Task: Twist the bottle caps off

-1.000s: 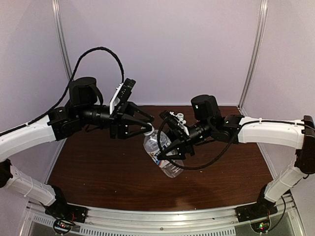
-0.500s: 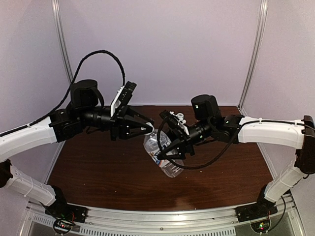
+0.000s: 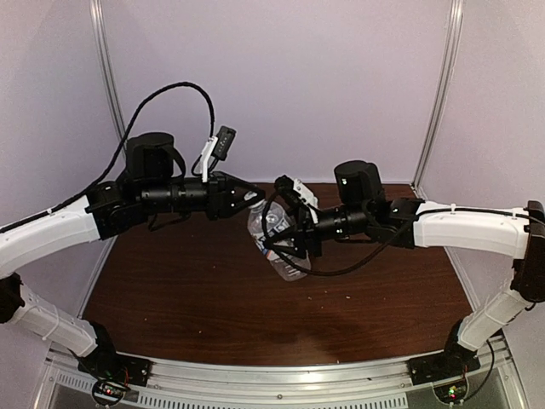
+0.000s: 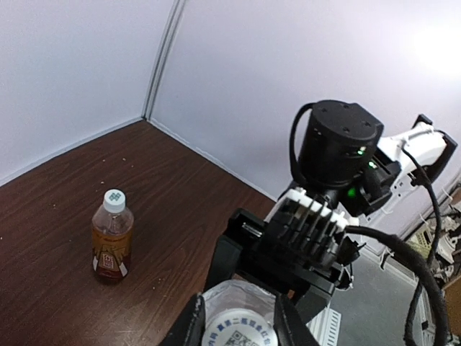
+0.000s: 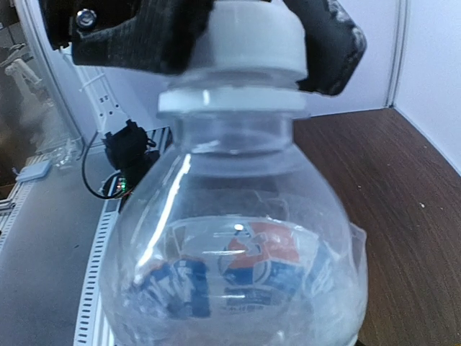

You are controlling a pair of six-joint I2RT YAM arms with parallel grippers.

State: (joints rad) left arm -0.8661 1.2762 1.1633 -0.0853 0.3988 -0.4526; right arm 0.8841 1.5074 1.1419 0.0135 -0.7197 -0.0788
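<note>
Clear bottle (image 3: 266, 223) held tilted above bench (image 3: 170, 298) ctr: R jaws grip its body from 3 o'clock, L jaws clamped on its white cap (image 5: 248, 36) from 10 o'clock. Amber bottle (image 4: 112, 241), second cap (image 4: 114, 200) on, stands upright on bench, well apart.

We see the clear bottle (image 5: 230, 209) carrying a label (image 5: 241, 277) of blue, white and red under a printed white cap (image 5: 248, 36) — the amber bottle (image 4: 112, 241) wears a red-and-yellow label (image 4: 109, 264) and a white cap printed green (image 4: 114, 200). We find the table (image 3: 187, 290) dark reddish brown, wood-grained, and the walls (image 3: 281, 85) pale lilac
</note>
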